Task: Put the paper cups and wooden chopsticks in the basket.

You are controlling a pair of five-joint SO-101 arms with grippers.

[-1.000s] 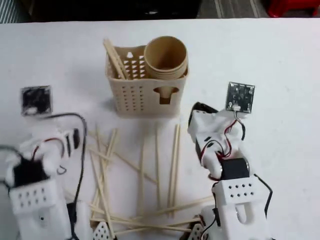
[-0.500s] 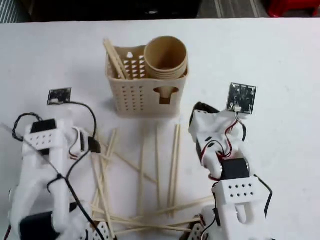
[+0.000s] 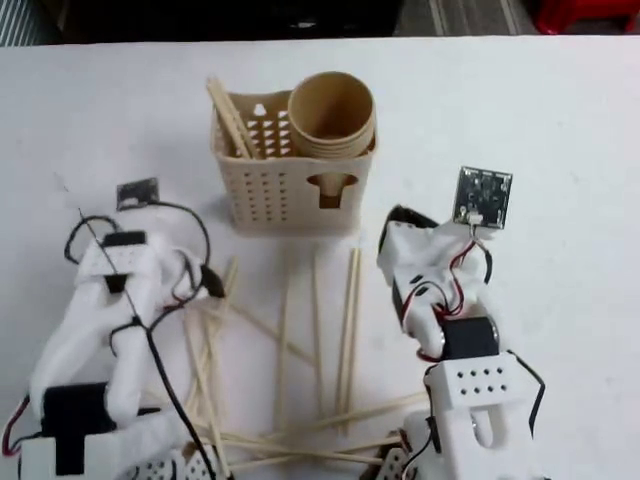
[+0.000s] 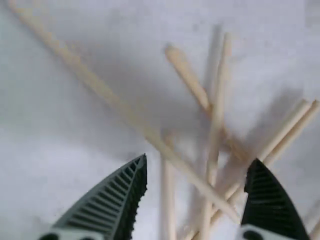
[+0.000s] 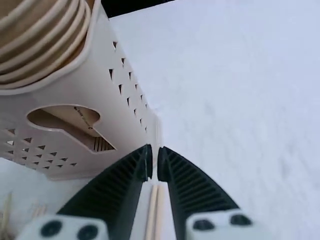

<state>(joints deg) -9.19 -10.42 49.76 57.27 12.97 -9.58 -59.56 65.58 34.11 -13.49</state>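
Matt wooden chopsticks (image 3: 282,335), perforated plastic basket (image 3: 285,185), stacked paper cups (image 3: 332,112).

The left end effector (image 4: 199,161) hangs above the white counter (image 4: 55,145) with its two dark ribbed jaws spread wide apart. Several wooden chopsticks (image 4: 125,114) lie crossed on the counter between and beyond the jaws. One long stick runs diagonally across the others.

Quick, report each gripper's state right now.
Left gripper: open, empty, above the loose chopsticks.
Right gripper: shut, nothing held, beside the basket.
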